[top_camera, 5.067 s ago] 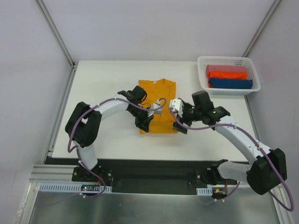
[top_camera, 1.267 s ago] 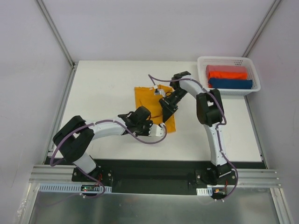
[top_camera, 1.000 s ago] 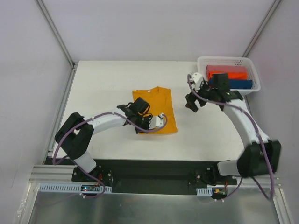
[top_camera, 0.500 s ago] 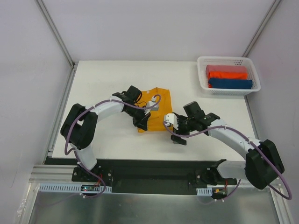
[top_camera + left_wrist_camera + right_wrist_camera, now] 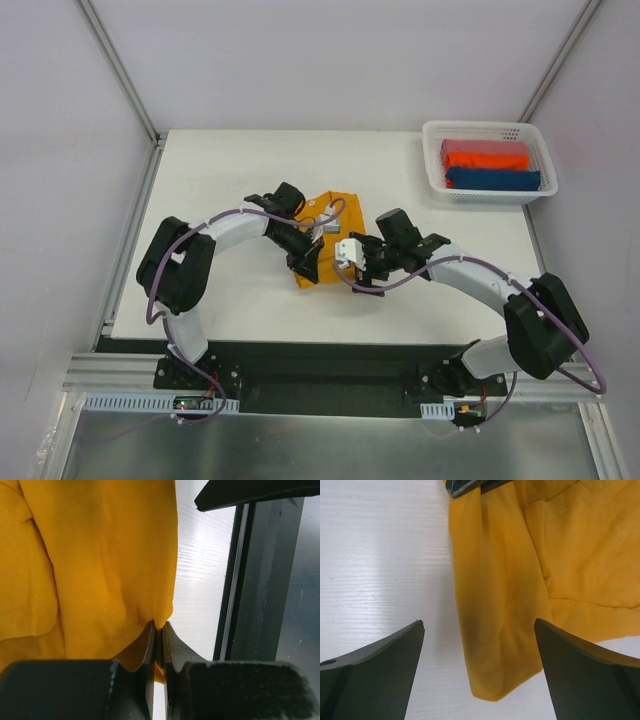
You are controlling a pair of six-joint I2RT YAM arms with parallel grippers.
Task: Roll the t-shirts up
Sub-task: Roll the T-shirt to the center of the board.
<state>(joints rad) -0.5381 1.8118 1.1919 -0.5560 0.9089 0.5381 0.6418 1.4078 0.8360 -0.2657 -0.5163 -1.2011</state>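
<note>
While both arms reach in from their bases at the near edge, the pincers meet over the near part of the t-shirt (image 5: 345, 210), mid-worktop (image 5: 220, 180).

Left pincer (image 5: 307, 265): jaws pressed together, with a fold of yellow cloth nipped between the tips. The left wrist view confirms it: the t-shirt (image 5: 100, 555) edge runs straight into the left pincer (image 5: 159, 630), and cloth bunches on one side of the fingers. The grip is at the shirt's near-left corner.

Right pincer (image 5: 358, 268): jaws spread wide, nothing held. In the right wrist view, the right pincer (image 5: 479, 625) straddles a rounded near corner of the t-shirt (image 5: 520, 555). One finger is over bare white worktop (image 5: 380, 555) and the other over cloth. Can't tell whether the tips touch the surface.

The two pincers sit near each other, apart, with yellow cloth between them.

Shirt state: lying on the worktop, folded into a narrow, rumpled shape with layers overlapping and seams visible. Its far part is flat and partly hidden by the arms and a purple cable.

Far right corner: white basket (image 5: 435, 170), well apart from the shirt. It holds a red-orange cloth (image 5: 485, 155) on the far side and a blue cloth (image 5: 495, 180) just beside it, on the near side.
</note>
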